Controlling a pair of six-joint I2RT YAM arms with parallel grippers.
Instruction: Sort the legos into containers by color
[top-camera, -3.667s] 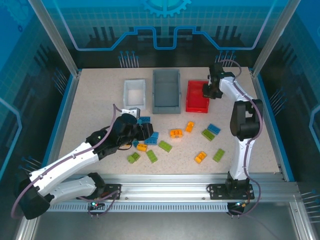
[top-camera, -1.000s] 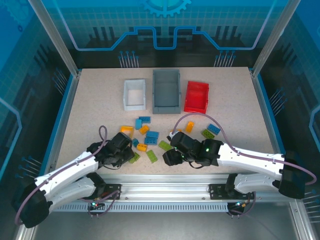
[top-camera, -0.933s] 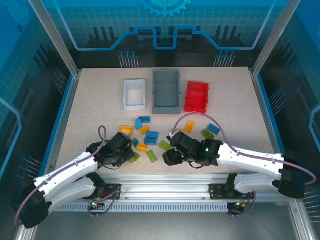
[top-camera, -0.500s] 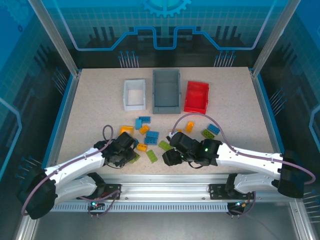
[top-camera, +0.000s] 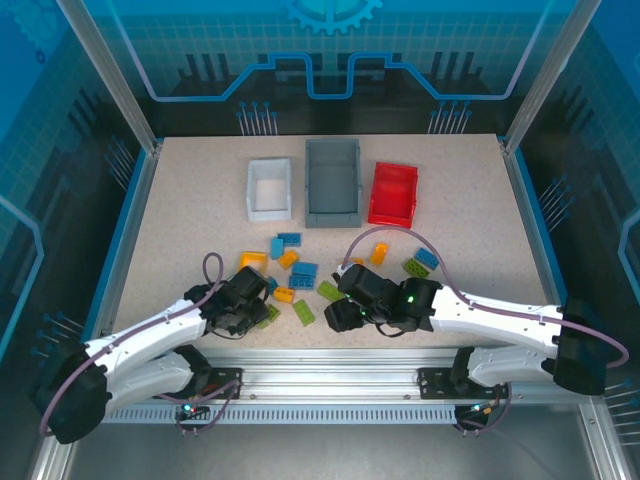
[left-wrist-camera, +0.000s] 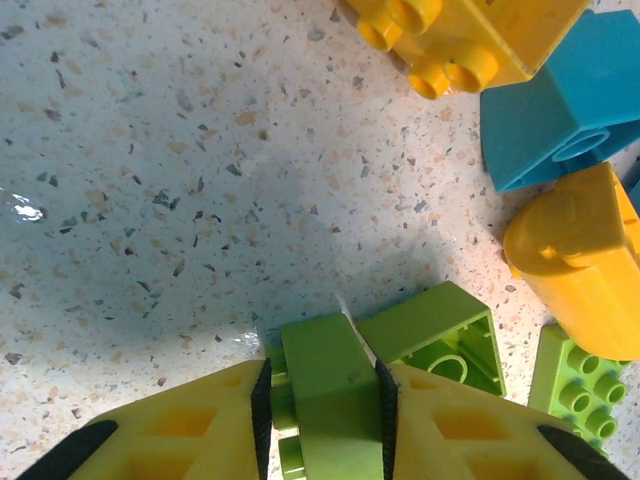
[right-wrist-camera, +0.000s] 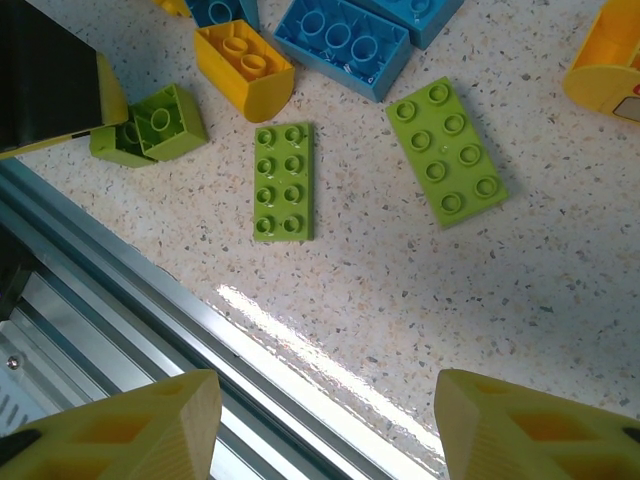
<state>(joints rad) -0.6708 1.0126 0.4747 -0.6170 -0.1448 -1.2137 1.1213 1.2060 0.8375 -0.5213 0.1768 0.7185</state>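
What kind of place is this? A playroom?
Probably a robot lab test cell: a left arm and right arm bolted to a metal rail, clear walls enclosing the speckled table, toy bricks laid out for sorting.

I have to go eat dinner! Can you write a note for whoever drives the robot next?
Left gripper: shut on a lime brick, low at the table.
Right gripper: open, holding nothing, above a long lime brick.
Other legos: scattered between arms and bins.
White bin, grey bin, red bin: a row at the back; no bricks seen inside.
Done: nothing visibly sorted.
To do: bin this lime brick, then sort the rest by color.
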